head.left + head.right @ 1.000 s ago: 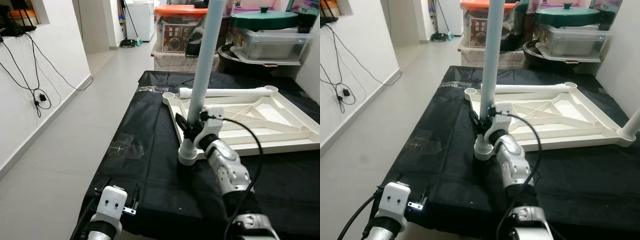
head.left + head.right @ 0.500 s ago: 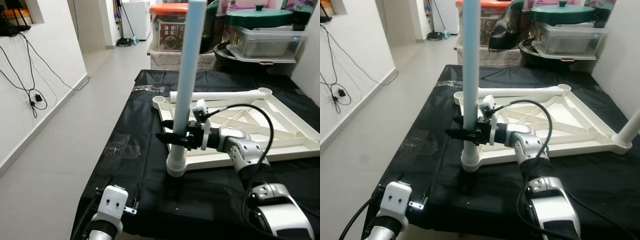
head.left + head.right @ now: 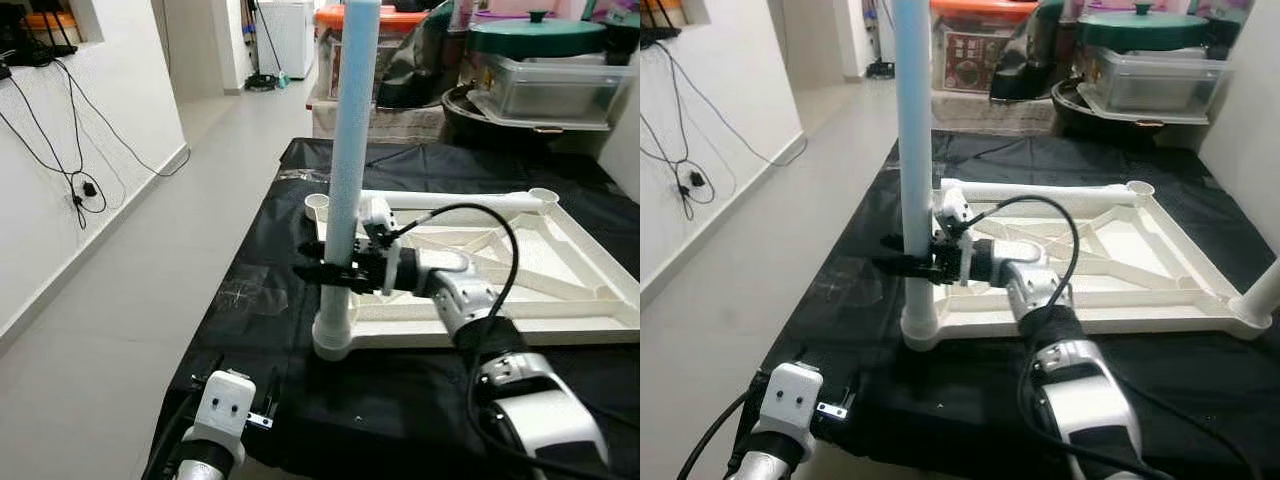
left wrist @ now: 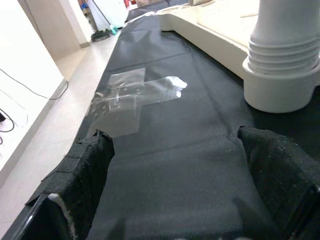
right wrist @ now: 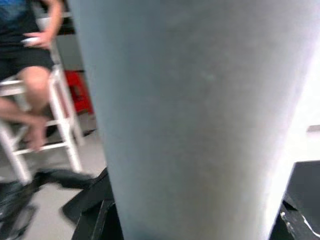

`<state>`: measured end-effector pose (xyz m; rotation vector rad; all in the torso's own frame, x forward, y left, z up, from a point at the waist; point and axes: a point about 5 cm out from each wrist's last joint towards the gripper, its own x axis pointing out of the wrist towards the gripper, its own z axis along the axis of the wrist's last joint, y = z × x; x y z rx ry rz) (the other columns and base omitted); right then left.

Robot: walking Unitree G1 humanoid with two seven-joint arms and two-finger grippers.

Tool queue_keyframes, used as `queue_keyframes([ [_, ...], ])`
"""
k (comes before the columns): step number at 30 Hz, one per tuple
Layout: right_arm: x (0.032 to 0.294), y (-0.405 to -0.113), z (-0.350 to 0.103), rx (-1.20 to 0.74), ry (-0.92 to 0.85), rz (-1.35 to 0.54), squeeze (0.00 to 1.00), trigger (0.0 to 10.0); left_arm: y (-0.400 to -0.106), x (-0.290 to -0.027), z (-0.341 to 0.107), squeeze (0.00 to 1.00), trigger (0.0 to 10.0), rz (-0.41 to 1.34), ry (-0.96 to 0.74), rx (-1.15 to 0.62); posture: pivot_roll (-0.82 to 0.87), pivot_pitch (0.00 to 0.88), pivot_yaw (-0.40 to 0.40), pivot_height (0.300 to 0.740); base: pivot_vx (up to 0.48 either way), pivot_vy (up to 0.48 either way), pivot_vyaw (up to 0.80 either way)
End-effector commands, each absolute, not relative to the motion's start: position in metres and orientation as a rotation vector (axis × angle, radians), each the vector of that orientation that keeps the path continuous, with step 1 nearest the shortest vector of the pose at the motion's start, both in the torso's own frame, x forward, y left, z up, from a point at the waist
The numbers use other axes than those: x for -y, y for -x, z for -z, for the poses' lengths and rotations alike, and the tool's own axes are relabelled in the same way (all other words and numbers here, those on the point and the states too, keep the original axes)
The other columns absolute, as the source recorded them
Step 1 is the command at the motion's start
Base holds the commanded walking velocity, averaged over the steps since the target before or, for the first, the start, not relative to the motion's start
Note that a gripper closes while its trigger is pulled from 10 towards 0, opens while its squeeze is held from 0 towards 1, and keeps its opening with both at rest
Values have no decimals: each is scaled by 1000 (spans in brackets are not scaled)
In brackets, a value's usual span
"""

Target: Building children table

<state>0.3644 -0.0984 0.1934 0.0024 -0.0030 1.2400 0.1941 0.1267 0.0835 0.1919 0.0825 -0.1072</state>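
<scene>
Inspecting the assembly, we found the right claw (image 3: 327, 272) clamped on the pale blue leg (image 3: 345, 170), holding it upright in the near corner socket of the upturned white tabletop (image 3: 590, 265), presumably to seat it squarely. The left claw (image 4: 175, 200) hung spread wide and idle over the black cloth (image 3: 270, 240). This lay on the counter, with a tiled floor (image 3: 130, 290) and storage bins (image 3: 545, 85) beyond.

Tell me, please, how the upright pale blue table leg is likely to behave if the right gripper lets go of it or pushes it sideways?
The pale blue leg looks stiff, probably light hollow plastic. It stands tall in a corner socket of the upturned white tabletop, so it may lever over or pop out unless fully seated. The right gripper holds it low, so a sideways push would likely swing the top widely.
</scene>
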Motion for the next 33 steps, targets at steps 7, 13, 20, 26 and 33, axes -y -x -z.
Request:
queue_keyframes([
  [7,146,-374,-146,-86,10,-212,0,0,-194,-130,-80,0,10000,109,-193,-101,88,0,-22,740,0,0,0],
  [13,162,-354,-138,-85,-80,112,0,0,-194,-130,-80,0,10000,108,-196,-100,95,0,-23,740,0,0,0],
  [20,134,-350,-144,-58,-128,84,0,10000,-194,-129,-81,0,10000,106,-192,-97,87,0,-22,740,0,0,0],
  [26,115,-351,-160,45,-132,-22,1000,10000,-193,-125,-86,0,10000,130,-182,-66,89,0,-25,740,0,0,0],
  [33,107,-364,-183,151,-199,-303,0,10000,-191,-106,-105,0,10000,258,-167,76,84,0,-31,740,0,0,0],
])
